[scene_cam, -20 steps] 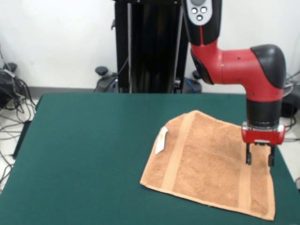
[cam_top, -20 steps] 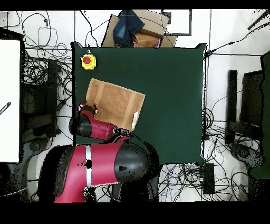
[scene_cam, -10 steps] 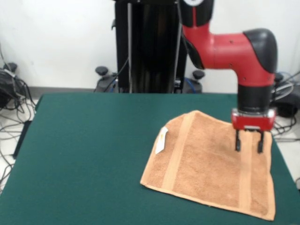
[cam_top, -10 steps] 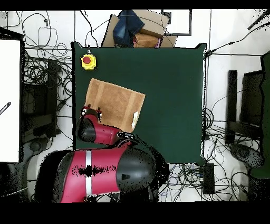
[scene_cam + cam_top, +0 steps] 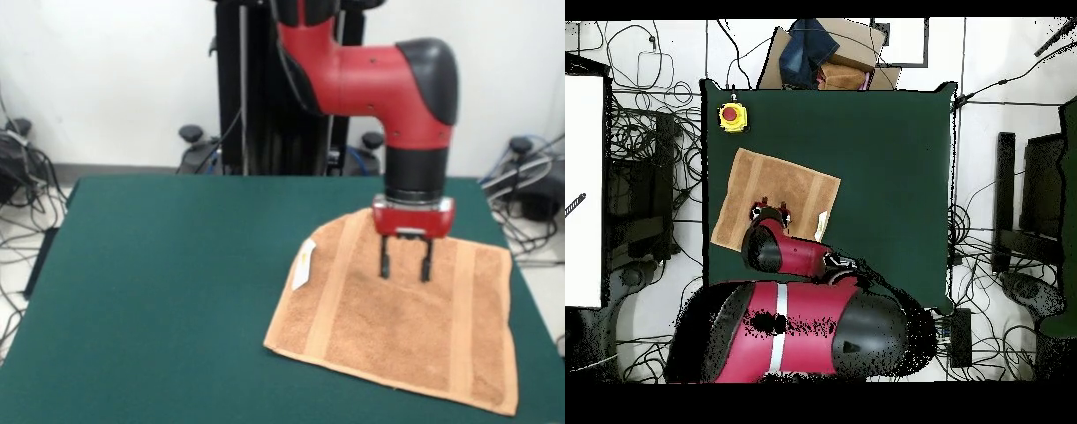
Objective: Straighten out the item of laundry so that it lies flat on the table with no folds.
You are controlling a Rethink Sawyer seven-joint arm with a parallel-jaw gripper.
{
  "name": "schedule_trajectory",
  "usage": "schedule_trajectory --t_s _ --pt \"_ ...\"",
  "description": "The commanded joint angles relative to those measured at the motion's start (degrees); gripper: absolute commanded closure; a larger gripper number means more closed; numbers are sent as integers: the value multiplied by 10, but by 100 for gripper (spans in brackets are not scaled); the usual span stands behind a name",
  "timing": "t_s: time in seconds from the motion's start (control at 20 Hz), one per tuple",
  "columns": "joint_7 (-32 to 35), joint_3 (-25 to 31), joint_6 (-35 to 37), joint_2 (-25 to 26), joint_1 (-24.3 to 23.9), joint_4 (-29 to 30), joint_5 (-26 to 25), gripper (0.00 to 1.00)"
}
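Observation:
The orange-tan towel (image 5: pixel 397 318) lies spread on the right part of the dark green table (image 5: pixel 159 291), with two flat woven bands and a white tag (image 5: pixel 304 263) on its left edge. It looks flat, turned at an angle to the table's edges. My gripper (image 5: pixel 404 268) is open and empty, hanging just above the towel's far middle part. In the overhead view the towel (image 5: pixel 790 188) lies at the table's (image 5: pixel 885 180) left side, and the gripper (image 5: pixel 770 210) is over its near part, with the arm covering the towel's near edge.
A yellow box with a red button (image 5: pixel 731 116) sits at the table's corner beyond the towel in the overhead view. The towel's right corner (image 5: pixel 505 256) reaches close to the table's right edge. Cables and stands surround the table.
My gripper has moved left across the towel, from over its right band to above its far middle. The towel now shows its whole right side lying flat.

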Motion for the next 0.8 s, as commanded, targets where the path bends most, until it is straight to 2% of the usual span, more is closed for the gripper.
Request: schedule_trajectory --t_s 0.05,0.3,0.6,0.8 --pt "21 -50 71 39 0 -28 -34 0" --pt "32 -61 73 78 -9 -44 -36 0" --pt "36 -74 99 88 -15 -38 -42 0" --pt "21 -77 99 104 -21 -64 -67 0"
